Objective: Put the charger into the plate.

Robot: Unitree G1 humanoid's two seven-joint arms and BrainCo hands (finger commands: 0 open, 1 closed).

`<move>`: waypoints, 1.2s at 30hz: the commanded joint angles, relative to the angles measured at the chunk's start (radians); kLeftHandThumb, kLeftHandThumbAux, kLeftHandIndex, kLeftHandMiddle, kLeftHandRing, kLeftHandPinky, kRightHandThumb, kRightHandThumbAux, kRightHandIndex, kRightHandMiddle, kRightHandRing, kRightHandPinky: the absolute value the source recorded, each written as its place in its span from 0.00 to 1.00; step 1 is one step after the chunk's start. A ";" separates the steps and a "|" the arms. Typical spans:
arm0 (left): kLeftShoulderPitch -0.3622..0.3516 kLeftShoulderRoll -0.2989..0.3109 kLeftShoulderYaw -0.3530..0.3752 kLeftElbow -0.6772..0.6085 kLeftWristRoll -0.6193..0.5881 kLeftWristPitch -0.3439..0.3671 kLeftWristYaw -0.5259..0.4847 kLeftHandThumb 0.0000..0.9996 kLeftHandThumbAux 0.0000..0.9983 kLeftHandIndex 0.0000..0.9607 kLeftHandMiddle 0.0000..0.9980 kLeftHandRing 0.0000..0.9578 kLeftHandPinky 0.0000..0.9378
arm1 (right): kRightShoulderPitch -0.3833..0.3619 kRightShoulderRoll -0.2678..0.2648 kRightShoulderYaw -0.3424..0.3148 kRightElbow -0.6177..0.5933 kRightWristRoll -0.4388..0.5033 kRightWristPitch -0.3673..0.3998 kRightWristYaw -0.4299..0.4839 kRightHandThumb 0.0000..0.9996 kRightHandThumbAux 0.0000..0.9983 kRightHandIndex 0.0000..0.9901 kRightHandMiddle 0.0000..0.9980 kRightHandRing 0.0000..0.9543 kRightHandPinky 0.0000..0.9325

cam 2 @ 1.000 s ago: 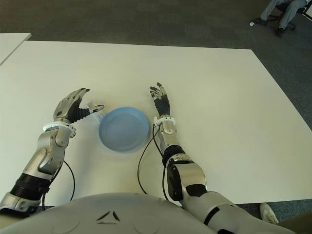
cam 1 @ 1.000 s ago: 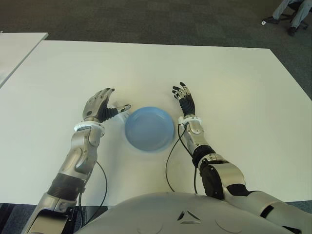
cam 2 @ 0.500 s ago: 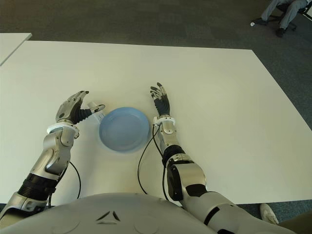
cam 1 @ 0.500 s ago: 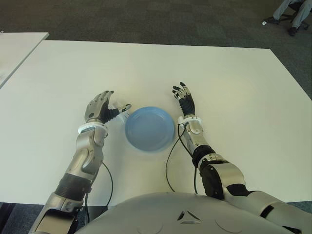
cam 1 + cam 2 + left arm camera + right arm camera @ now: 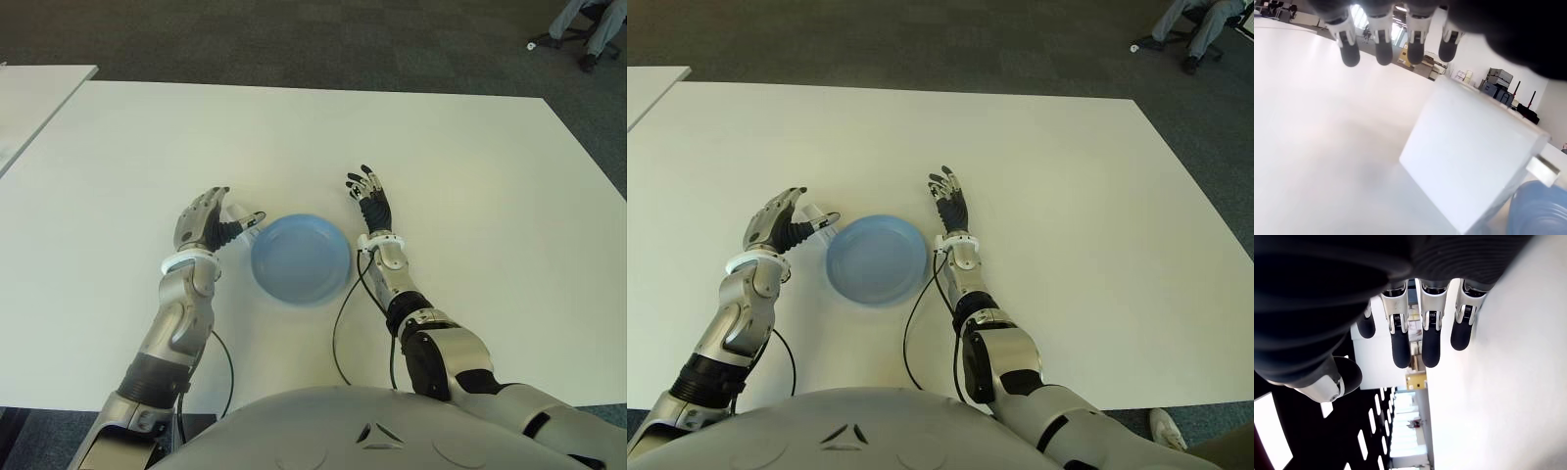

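Note:
The charger [image 5: 1469, 156] is a white block with a metal prong, lying on the white table [image 5: 470, 176] just left of the blue plate [image 5: 300, 258]. My left hand [image 5: 233, 206] is over it, fingers spread above and thumb reaching toward the plate's rim; the hand is open and holds nothing. In the eye views only a small white part of the charger [image 5: 812, 211] shows between fingers and thumb. My right hand [image 5: 364, 196] shows just right of the plate, open with its fingers stretched out.
A second white table [image 5: 39, 98] stands at the far left. Black cables [image 5: 343, 333] loop near the front edge by my right forearm. A seated person's legs [image 5: 588, 24] are on the dark carpet at the far right.
My left arm has drawn in a little toward the plate, bringing the hand closer over the charger. The right hand and the plate have not moved.

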 commanded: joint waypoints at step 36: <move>0.099 -0.064 -0.051 -0.051 0.052 0.041 0.049 0.17 0.27 0.00 0.00 0.00 0.00 | 0.023 0.024 0.014 0.029 -0.011 0.010 -0.023 0.00 0.52 0.09 0.25 0.24 0.21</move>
